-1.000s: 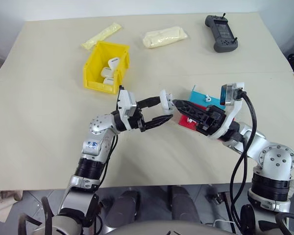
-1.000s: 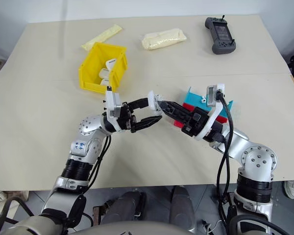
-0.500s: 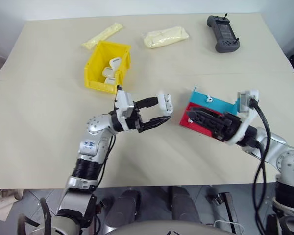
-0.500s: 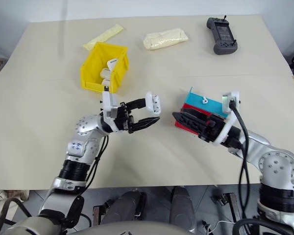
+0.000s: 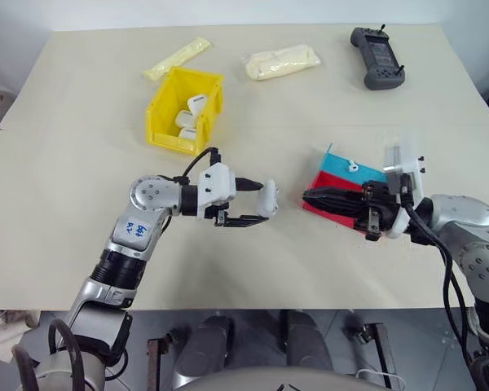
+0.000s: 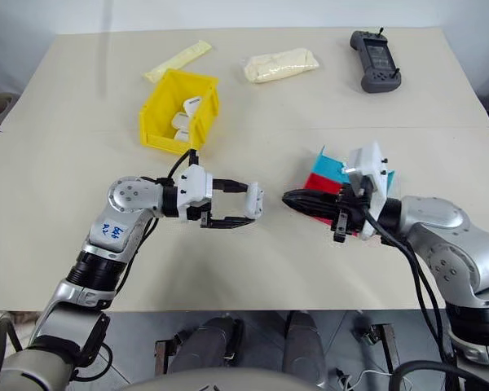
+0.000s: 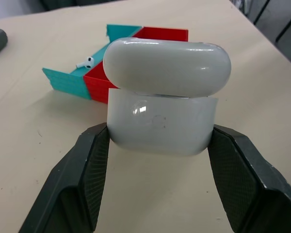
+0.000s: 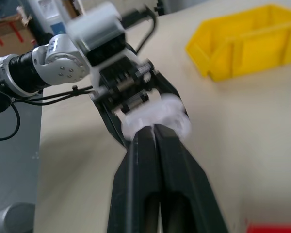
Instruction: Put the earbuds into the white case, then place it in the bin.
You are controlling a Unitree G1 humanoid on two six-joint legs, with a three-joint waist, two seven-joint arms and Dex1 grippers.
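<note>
The left gripper [image 5: 257, 204] clamps the white case [image 5: 268, 199] by its base between both fingers, holding it above the table [image 5: 65, 204] near the centre; the wrist view shows its lid seated slightly askew. At 3 o'clock from it, the right gripper [image 6: 292, 198] has its fingers pressed together, pointing at the case. Behind that gripper sits the red-and-teal tray [image 7: 111, 73] with two earbuds [image 7: 85, 62] inside. The yellow bin [image 5: 183, 114] stands at 11 o'clock from the case, holding other white cases [image 5: 187, 119].
</note>
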